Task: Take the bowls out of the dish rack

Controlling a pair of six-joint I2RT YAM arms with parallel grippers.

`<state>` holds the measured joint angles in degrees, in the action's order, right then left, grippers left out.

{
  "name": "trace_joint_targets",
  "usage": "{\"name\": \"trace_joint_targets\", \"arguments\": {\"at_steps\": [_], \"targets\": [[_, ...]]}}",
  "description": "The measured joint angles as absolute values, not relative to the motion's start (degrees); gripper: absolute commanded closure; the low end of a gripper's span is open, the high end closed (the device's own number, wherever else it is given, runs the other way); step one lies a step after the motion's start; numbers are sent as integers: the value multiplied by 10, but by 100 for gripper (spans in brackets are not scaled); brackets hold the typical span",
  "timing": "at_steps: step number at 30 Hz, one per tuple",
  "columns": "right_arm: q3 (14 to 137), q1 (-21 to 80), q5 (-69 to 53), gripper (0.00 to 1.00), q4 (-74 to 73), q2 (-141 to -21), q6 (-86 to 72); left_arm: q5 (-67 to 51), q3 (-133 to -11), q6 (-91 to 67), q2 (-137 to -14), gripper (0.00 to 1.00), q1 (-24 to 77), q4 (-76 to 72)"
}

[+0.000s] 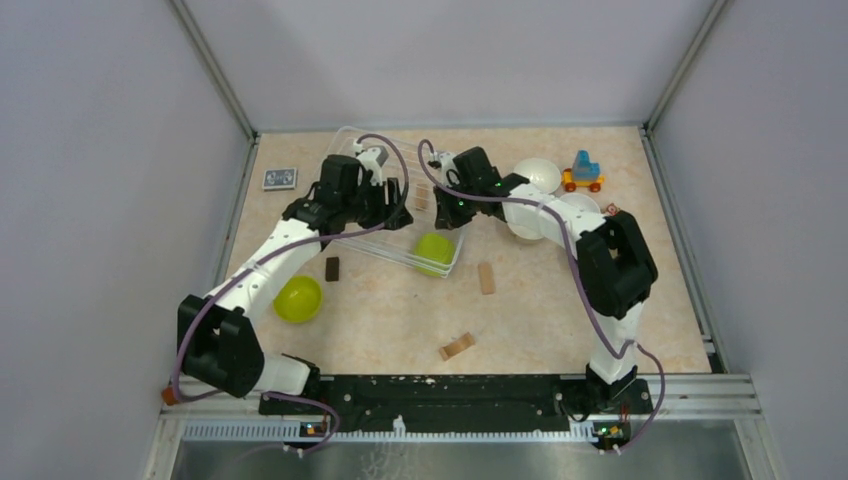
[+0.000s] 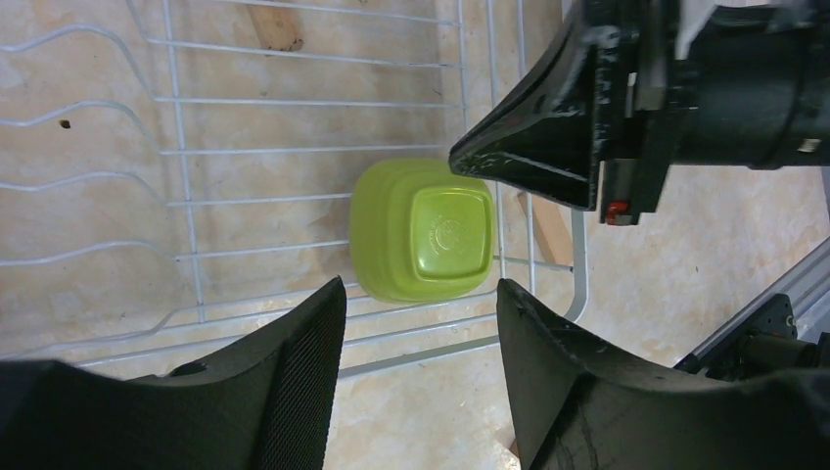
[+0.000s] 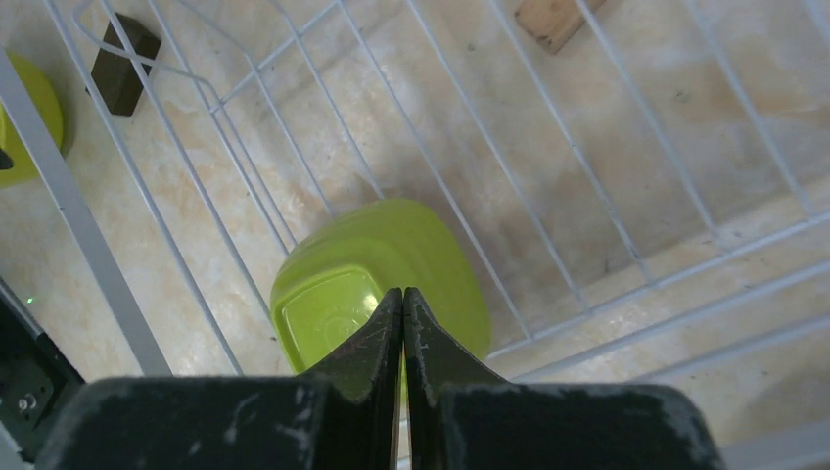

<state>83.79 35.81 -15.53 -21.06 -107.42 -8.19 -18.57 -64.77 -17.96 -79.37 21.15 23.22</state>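
The wire dish rack (image 1: 392, 240) lies at mid-table. One lime green bowl (image 1: 434, 250) rests upside down in its near right corner. My left gripper (image 2: 421, 294) hovers above that bowl (image 2: 423, 230), open, nothing between its fingers. My right gripper (image 3: 403, 292) is shut and empty, its tip just over the same bowl (image 3: 431, 255); the left wrist view shows it as a black wedge (image 2: 529, 147). A second lime green bowl (image 1: 298, 299) sits on the table left of the rack. Three white bowls (image 1: 537, 176) (image 1: 581, 206) stand to the right, partly hidden by the right arm.
A toy vehicle (image 1: 582, 172) sits at the back right and a small card (image 1: 279, 178) at the back left. A dark block (image 1: 332, 268) and wooden blocks (image 1: 486, 277) (image 1: 456, 346) lie near the rack. Grey walls enclose the table.
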Motion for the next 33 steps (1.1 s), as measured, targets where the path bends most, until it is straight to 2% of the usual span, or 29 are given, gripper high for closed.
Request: {"name": "trace_joint_targets", "arguments": {"at_steps": [12, 33], "targets": [[903, 364, -234, 100, -266, -1144, -79, -174, -648, -195, -797, 39, 221, 231], [1009, 336, -169, 100, -313, -1250, -66, -185, -648, -209, -848, 43, 230, 221]]}}
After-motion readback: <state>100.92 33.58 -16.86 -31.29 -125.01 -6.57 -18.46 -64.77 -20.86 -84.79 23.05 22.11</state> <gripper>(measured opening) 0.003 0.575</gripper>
